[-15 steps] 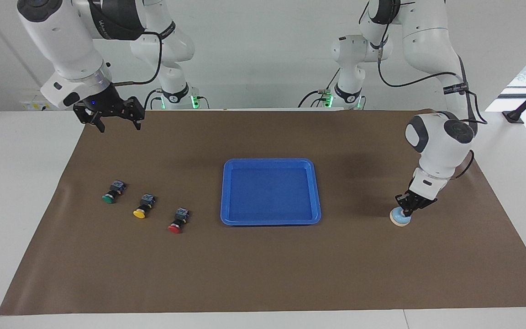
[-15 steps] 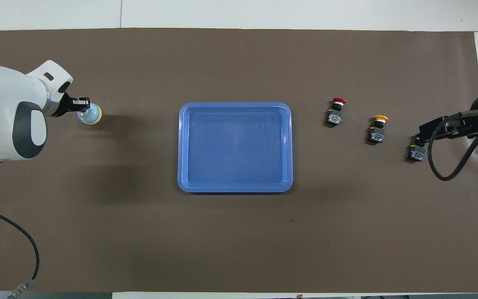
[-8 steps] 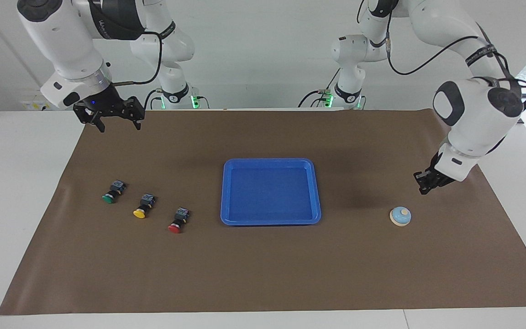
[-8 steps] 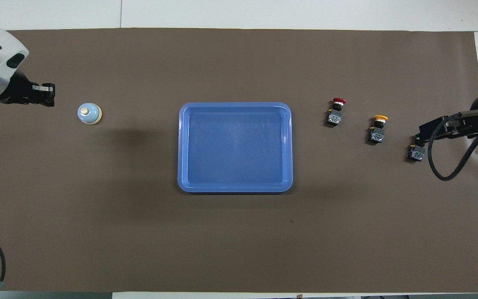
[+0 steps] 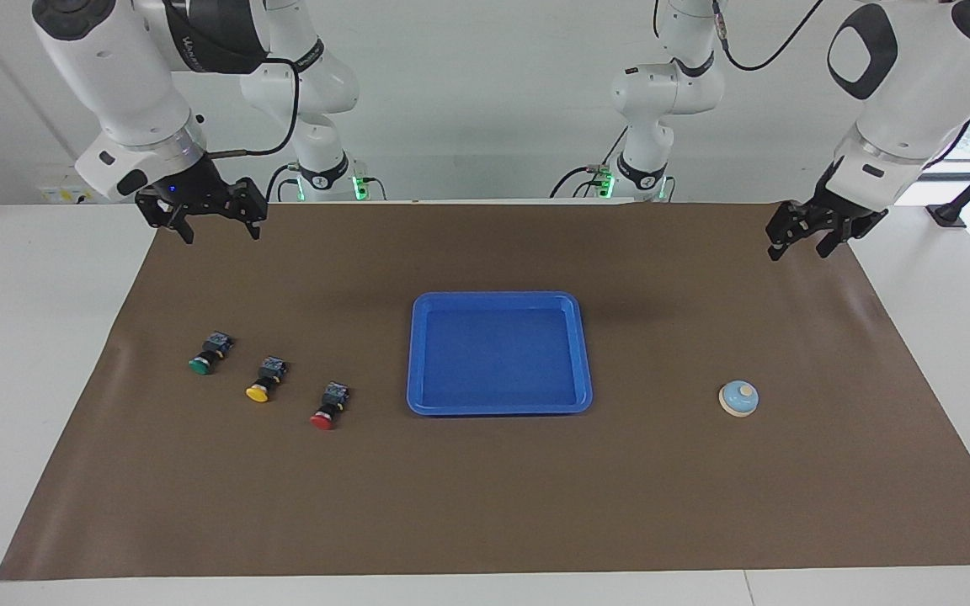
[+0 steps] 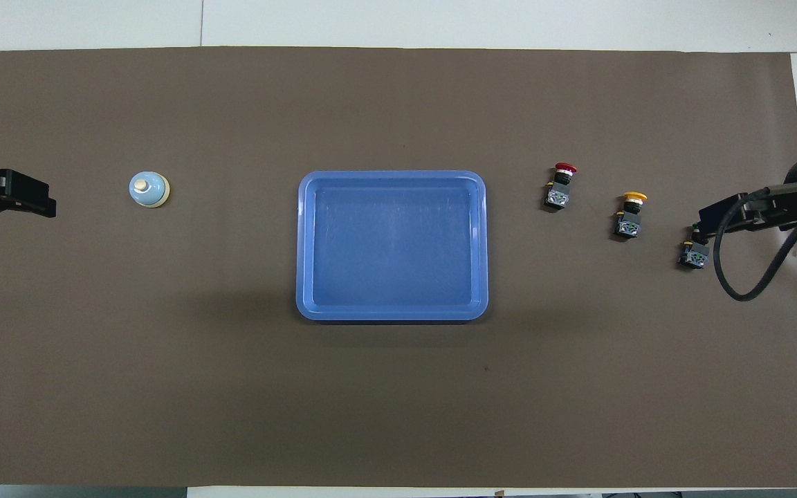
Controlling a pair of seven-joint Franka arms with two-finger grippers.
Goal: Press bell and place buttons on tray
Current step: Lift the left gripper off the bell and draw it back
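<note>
The light-blue bell stands alone on the brown mat toward the left arm's end; it also shows in the overhead view. The blue tray lies empty at the mat's middle. The green button, yellow button and red button lie in a slanted row toward the right arm's end. My left gripper is open, raised over the mat's corner near the robots. My right gripper waits open and raised over the mat's other near corner; in the overhead view it covers the green button's cap.
The brown mat covers most of the white table. In the overhead view the red button is the one closest to the tray, then the yellow button. The left gripper shows at that view's edge.
My left gripper has lifted off the bell and drawn back and up toward the robots, and it has opened. The bell stays in place. The right arm has not moved.
</note>
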